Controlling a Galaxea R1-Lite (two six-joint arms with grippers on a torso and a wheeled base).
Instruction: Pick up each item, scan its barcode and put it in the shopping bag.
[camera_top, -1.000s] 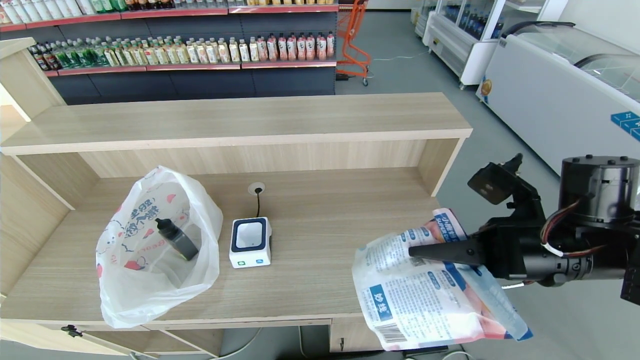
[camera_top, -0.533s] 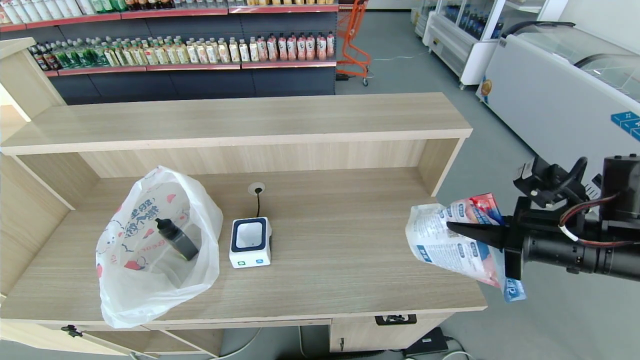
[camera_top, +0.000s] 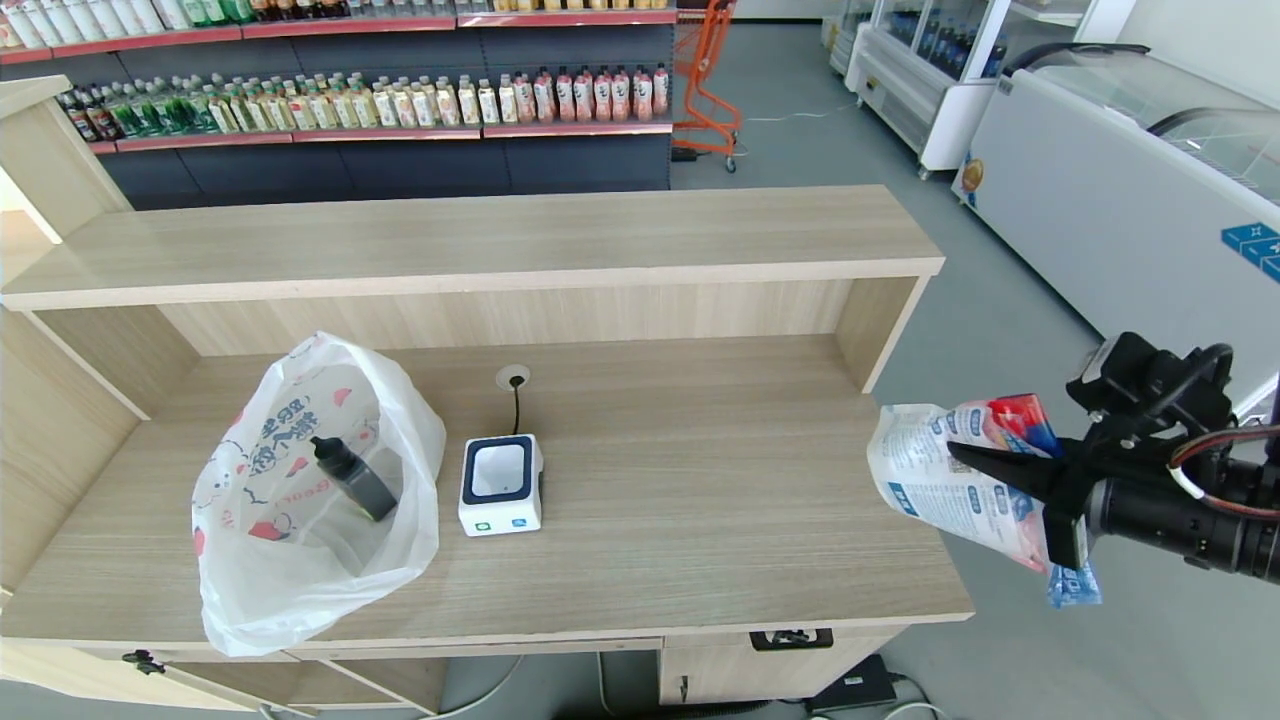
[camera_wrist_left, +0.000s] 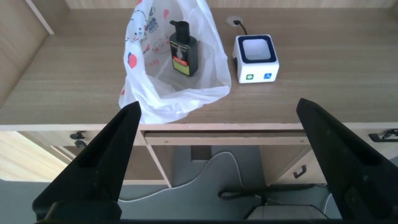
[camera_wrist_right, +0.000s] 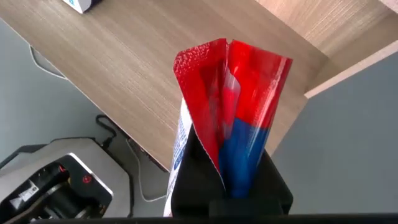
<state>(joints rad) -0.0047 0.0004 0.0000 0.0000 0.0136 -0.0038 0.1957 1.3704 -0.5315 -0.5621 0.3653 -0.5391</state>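
The right jaws clamp a snack pouch (camera_top: 925, 478) at the counter's (camera_top: 700, 500) right end, while the left jaws stand wide and empty, facing the shopping bag (camera_wrist_left: 163, 93) and scanner (camera_wrist_left: 256, 57).

Bright even indoor light, soft shadow under counter shelf (camera_top: 480, 235), glare on freezer lid (camera_top: 1195, 125), wide-angle bowing at edges

Site was a shop, prob. convenience store: shelves (camera_top: 380, 132) w/ bottled drinks (camera_top: 400, 100), chest freezers (camera_top: 1100, 190), orange cart (camera_top: 708, 90), wooden checkout counter (camera_top: 680, 480) w/ barcode scanner (camera_top: 501, 484).
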